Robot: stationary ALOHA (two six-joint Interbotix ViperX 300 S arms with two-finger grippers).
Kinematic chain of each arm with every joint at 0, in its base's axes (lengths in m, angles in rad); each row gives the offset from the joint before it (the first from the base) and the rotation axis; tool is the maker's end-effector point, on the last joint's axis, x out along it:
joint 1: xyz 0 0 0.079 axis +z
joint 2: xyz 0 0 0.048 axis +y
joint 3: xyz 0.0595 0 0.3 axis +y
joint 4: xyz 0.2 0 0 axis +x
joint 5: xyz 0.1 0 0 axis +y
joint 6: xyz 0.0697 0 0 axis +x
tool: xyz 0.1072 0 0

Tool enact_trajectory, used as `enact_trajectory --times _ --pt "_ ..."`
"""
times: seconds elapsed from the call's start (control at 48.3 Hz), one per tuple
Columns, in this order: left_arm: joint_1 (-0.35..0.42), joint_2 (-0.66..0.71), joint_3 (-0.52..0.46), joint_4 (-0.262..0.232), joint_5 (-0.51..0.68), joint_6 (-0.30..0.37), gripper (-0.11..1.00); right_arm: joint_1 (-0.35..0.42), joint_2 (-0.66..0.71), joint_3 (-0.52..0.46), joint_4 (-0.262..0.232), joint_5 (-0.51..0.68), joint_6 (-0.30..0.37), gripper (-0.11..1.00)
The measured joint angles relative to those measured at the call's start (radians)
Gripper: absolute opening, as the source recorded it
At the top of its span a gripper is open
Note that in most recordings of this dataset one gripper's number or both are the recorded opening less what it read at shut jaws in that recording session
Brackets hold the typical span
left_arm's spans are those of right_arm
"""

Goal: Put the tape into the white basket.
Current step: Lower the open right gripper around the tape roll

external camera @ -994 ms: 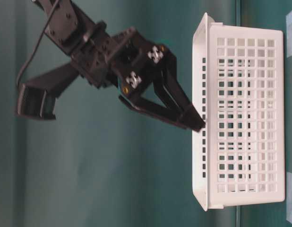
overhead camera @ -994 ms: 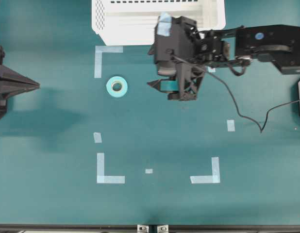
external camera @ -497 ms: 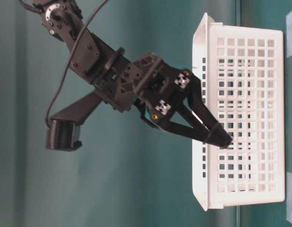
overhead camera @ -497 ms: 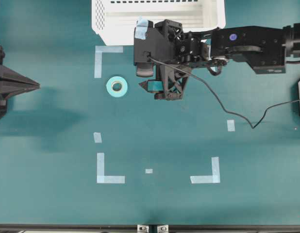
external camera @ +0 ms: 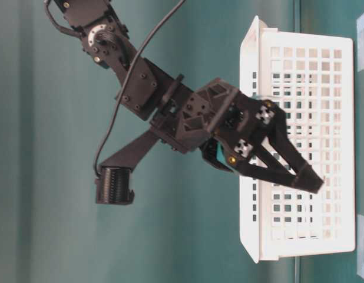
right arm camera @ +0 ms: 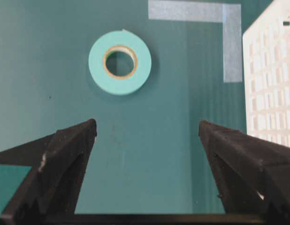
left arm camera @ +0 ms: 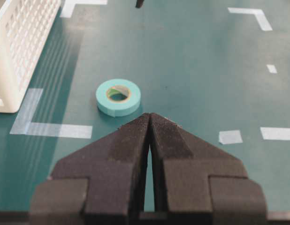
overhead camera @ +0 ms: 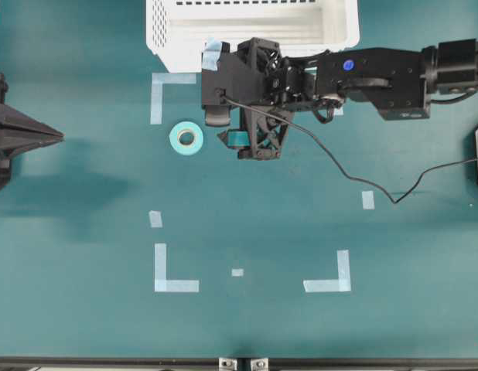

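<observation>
The tape [overhead camera: 186, 138] is a small teal roll lying flat on the green table, left of centre, also seen in the left wrist view [left arm camera: 118, 96]. The white basket [overhead camera: 254, 40] stands at the far edge, behind it. My right gripper [overhead camera: 222, 127] hangs open just right of the tape, above the table, with nothing between its fingers. In the right wrist view the tape [right arm camera: 119, 62] lies ahead of the right gripper [right arm camera: 147, 126], slightly left of its midline. My left gripper [left arm camera: 149, 115] is shut and empty at the left edge [overhead camera: 59, 137], well short of the tape.
Pale-blue tape corner marks [overhead camera: 174, 79] and short strips [overhead camera: 367, 199] lie flat on the table. The right arm's black cable [overhead camera: 355, 174] trails over the table. The basket's perforated wall [right arm camera: 271, 70] is close on the right gripper's right side; in the table-level view the basket [external camera: 323, 71] stands behind the right gripper [external camera: 311, 183].
The right arm has moved left toward the tape, jaws staying wide. The left arm and the tape have not moved.
</observation>
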State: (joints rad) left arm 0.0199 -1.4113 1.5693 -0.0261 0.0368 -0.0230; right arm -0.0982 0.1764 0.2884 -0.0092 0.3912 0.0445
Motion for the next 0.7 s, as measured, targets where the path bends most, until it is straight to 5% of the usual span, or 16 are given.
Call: enact_trajectory --times 0.704 --pt "0.000 0.000 0.000 0.000 0.000 0.000 -0.11 -0.002 0.107 -0.057 -0.002 -0.018 0.000 0.96"
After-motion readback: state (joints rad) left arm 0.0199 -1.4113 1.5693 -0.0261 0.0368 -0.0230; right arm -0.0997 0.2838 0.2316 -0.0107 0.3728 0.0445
